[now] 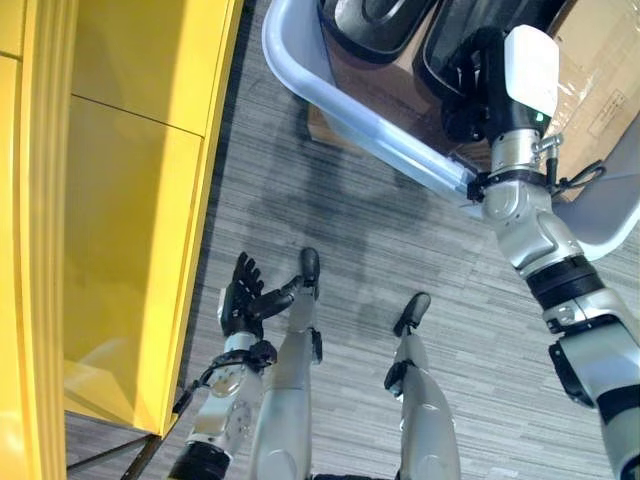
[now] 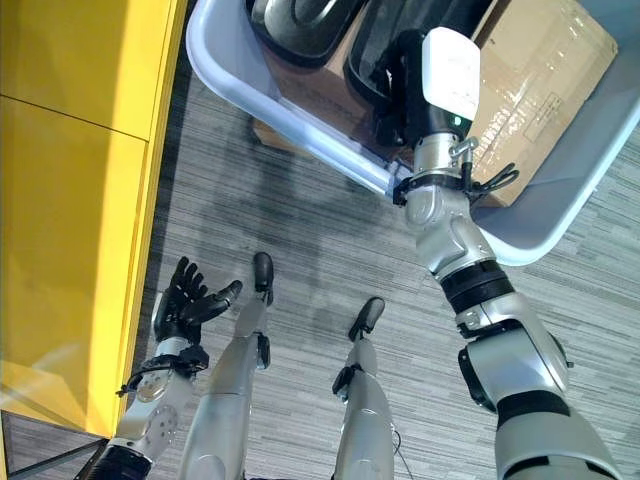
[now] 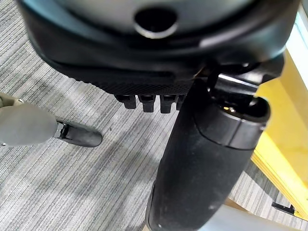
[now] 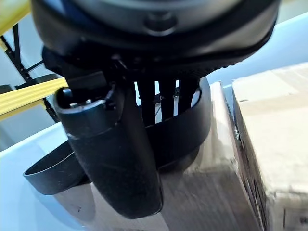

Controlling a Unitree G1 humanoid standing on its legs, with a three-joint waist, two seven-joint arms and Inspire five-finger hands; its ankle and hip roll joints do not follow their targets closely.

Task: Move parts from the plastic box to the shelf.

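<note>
The two eye views look steeply down from the robot's head. They share the grey carpet floor, the yellow shelf on the left and the pale plastic box at the upper right. The right eye view shows more of the cardboard carton inside the box. The left wrist view looks along the left hand from very near, facing the floor. The right wrist view looks along the right hand, very near a black part in the box.
</note>
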